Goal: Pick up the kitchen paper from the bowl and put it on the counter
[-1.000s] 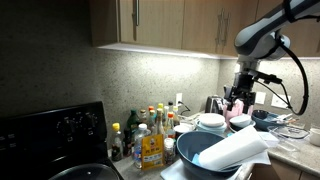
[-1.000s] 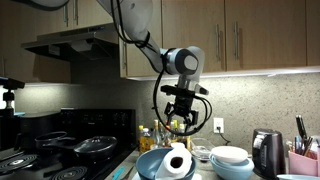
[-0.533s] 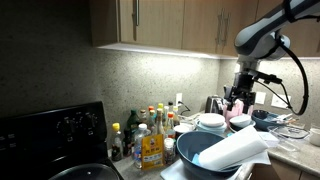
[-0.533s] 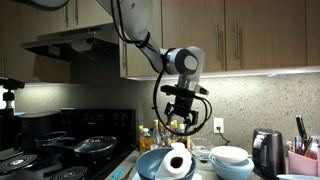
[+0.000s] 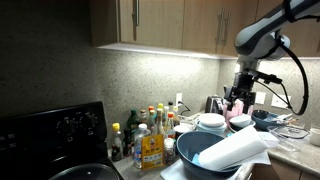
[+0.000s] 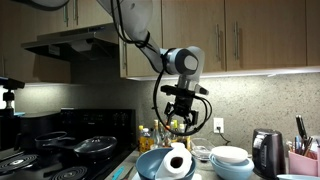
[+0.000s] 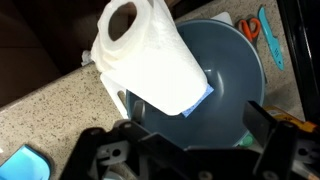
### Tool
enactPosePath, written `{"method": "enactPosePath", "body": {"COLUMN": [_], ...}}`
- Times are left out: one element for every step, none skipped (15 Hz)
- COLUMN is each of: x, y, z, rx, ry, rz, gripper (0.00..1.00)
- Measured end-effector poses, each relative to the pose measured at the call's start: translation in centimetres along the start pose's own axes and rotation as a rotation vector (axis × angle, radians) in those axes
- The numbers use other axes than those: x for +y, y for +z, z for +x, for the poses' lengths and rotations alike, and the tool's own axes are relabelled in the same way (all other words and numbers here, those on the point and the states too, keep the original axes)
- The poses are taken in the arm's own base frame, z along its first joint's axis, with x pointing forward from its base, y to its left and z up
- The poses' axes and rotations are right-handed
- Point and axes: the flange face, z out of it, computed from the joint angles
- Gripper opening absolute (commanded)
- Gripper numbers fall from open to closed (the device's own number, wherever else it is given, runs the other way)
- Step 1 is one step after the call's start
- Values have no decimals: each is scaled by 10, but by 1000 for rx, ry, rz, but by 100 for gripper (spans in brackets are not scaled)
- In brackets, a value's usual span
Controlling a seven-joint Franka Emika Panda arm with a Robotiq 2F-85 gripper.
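A kitchen with wood cupboards and a speckled stone bench (image 7: 40, 120) crowded with dishes and bottles. The paper roll (image 7: 150, 55) lies tilted in the dark bowl (image 7: 235, 70), one end resting on the rim, its hollow core facing outward. The pincer (image 6: 181, 122) hangs open and empty, straight above and well apart. It looks like a descent across the roll's slanted long axis is called for.

The kitchen paper (image 7: 150, 55) lies tilted in the bowl (image 7: 235, 70) on the counter (image 7: 45, 125).
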Motion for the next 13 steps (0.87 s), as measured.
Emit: {"method": "enactPosePath", "body": {"x": [0, 0, 0, 0, 0, 0, 0, 0, 0, 0, 0, 0, 0], "y": [0, 0, 0, 0, 0, 0, 0, 0, 0, 0, 0, 0, 0], "z": [0, 0, 0, 0, 0, 0, 0, 0, 0, 0, 0, 0, 0], "rx": [0, 0, 0, 0, 0, 0, 0, 0, 0, 0, 0, 0, 0], "ry": [0, 0, 0, 0, 0, 0, 0, 0, 0, 0, 0, 0, 0], "rz": [0, 0, 0, 0, 0, 0, 0, 0, 0, 0, 0, 0, 0], "gripper": [100, 100, 100, 100, 100, 100, 100, 100, 100, 100, 100, 100, 100]}}
